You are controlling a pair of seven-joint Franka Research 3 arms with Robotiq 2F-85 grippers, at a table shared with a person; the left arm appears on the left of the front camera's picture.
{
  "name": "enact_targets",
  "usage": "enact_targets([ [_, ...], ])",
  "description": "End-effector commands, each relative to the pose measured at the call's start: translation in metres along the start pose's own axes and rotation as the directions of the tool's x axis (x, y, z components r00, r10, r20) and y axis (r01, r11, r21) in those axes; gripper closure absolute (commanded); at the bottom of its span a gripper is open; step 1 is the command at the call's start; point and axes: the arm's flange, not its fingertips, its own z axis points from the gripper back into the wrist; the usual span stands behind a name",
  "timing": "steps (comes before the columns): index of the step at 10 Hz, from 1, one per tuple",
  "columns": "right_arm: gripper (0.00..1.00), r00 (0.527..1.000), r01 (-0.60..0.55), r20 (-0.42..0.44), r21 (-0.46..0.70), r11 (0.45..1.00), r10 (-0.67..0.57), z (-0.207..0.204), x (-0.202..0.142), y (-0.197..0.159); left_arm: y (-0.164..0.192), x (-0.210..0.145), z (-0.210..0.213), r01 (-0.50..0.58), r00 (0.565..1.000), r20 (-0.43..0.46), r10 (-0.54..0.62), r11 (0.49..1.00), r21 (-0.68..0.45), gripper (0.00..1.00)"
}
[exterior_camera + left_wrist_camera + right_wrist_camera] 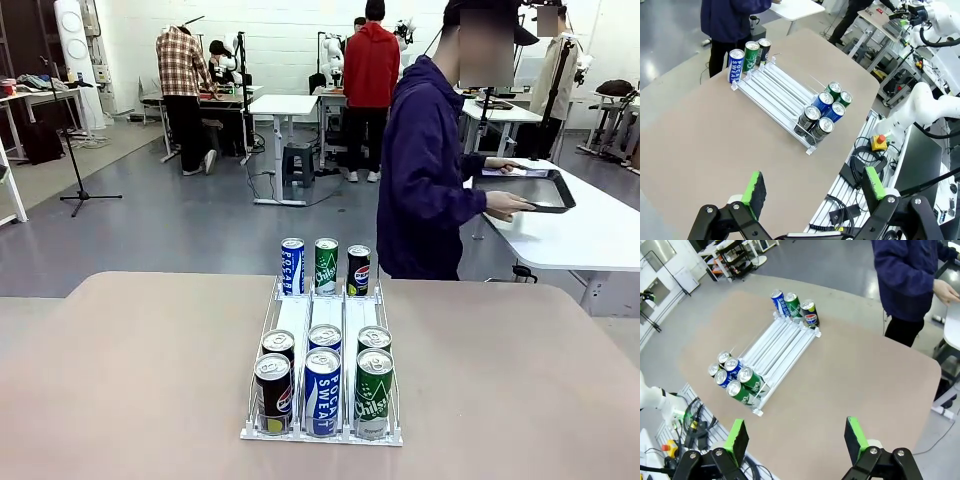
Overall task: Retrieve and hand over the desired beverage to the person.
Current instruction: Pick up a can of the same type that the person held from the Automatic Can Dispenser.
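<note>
A white wire rack [320, 315] lies along the middle of the tan table [130, 380]. At its far end stand a blue Pocari Sweat can [292, 266], a green Chilsung can [326, 266] and a black Pepsi can [358, 270]. Its near end holds two rows of the same kinds, with a Pepsi [272, 393], a Pocari Sweat [322, 392] and a Chilsung [373, 394] in front. The person [425, 170] in a dark purple jacket stands at the far edge, turned right. High over the near side, my left gripper [813, 185] and my right gripper [796, 436] are both open and hold nothing.
The person's hands rest on a black tray [550, 190] on a white table [590, 235] to the right. Other people work at tables far back. Below the table's near edge are cables and a red stop button [881, 138].
</note>
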Motion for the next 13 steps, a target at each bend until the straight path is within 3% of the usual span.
enact_targets([
  [1,0.00,1.000,-0.010,0.008,0.028,1.000,0.010,-0.0015,0.0006,0.0001,0.0007,0.0026,0.0011,0.023,1.000,0.010,-0.023,1.000,-0.010,0.00],
  [13,0.00,1.000,-0.010,0.008,0.028,1.000,0.010,-0.0015,0.0006,0.0001,0.0007,0.0026,0.0011,0.023,1.000,0.010,-0.023,1.000,-0.010,0.00],
])
